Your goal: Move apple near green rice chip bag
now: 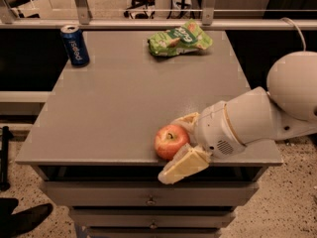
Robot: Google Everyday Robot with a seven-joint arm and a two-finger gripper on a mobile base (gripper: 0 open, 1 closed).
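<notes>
The red-orange apple [170, 141] sits near the front edge of the grey table [124, 108], right of centre. My gripper [172, 150] reaches in from the right and is open, with one pale finger [184, 121] behind the apple and the other [181, 165] in front of it, over the table's edge. The apple lies between the fingers, resting on the table. The green rice chip bag [180, 39] lies at the far edge of the table, well beyond the apple.
A blue soda can [75, 45] stands at the far left corner. The table top sits on a cabinet with drawers [148, 200]. A rail [148, 24] runs behind the table. My white arm [257, 120] crosses the table's right edge.
</notes>
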